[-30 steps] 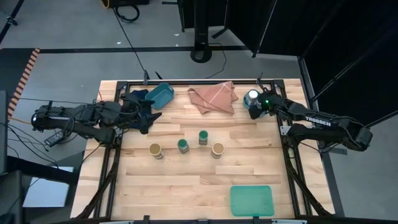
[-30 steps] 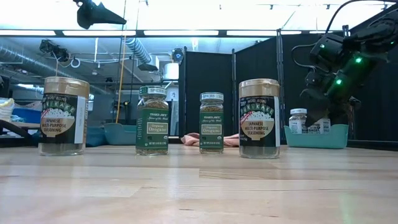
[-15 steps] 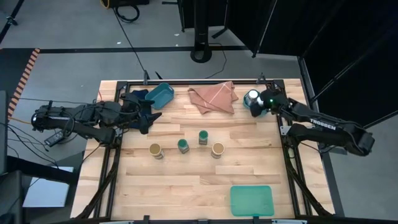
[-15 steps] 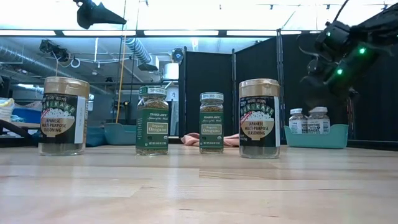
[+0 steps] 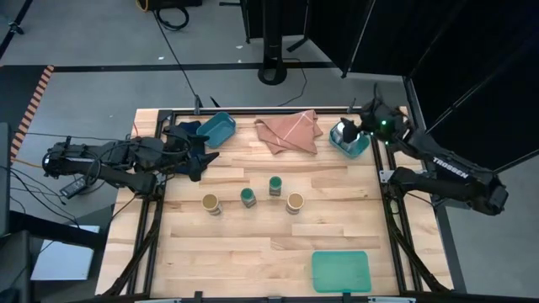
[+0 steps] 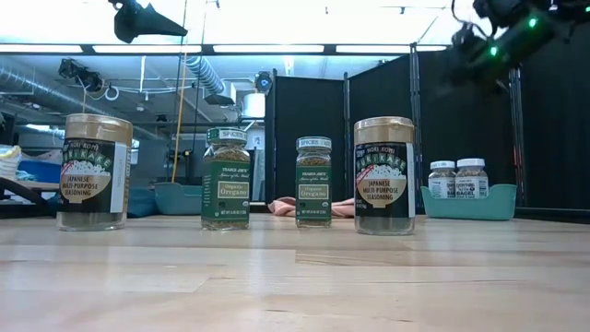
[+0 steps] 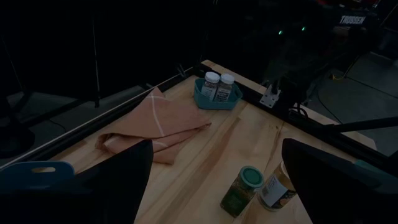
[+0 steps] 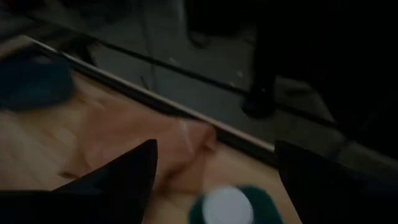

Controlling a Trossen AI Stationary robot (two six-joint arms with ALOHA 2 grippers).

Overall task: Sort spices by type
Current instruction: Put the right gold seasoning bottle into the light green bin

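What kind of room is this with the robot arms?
Probably a robot lab or workshop: a wooden table set in a metal frame, black curtain panels behind it, bare ceiling pipes, and cables on the floor.

Four jars stand in a loose row across mid-bench: a tan-topped jar (image 5: pixel 211 203), two green-lidded jars (image 5: pixel 248 197) (image 5: pixel 275 186), and another tan-topped jar (image 5: pixel 295 202), with gaps between them. The bench (image 5: pixel 253 244) in front is bare up to a green tray (image 5: pixel 340 271) at the near right. Behind the row, a cloth (image 5: pixel 288 131) lies between two teal bins (image 5: pixel 215 128) (image 5: pixel 351 143).
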